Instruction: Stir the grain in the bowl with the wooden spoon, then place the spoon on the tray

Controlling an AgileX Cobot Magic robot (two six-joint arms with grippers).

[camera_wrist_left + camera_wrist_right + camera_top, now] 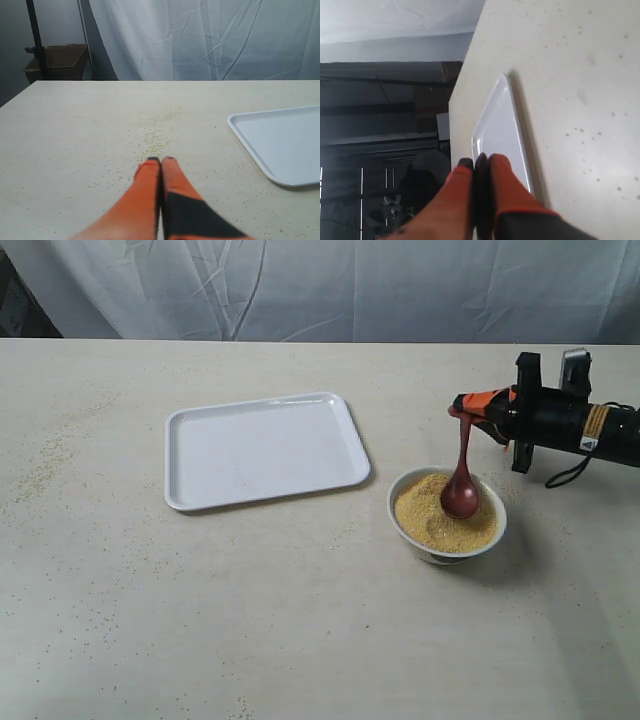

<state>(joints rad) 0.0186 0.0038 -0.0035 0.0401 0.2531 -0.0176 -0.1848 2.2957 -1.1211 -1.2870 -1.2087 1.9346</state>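
Observation:
A small white bowl [400, 523] stands right of centre, filled with golden-yellow grain [425, 515]. The dark reddish-brown wooden spoon [461, 480] hangs almost upright, its oval end down in the grain. My right gripper [458, 408] is shut on the top of the spoon's handle, and the dark handle end [481, 172] shows between its orange fingers. The white tray [262, 448] lies bare to the left of the bowl. In the left wrist view my left gripper [161, 160] is shut on nothing, high over the table; the exterior view does not show it.
Loose grains [161, 131] are scattered on the beige table ahead of the left gripper and near its left edge [45, 468]. The tray's corner [280, 145] lies beside the left gripper. A white curtain hangs behind the table.

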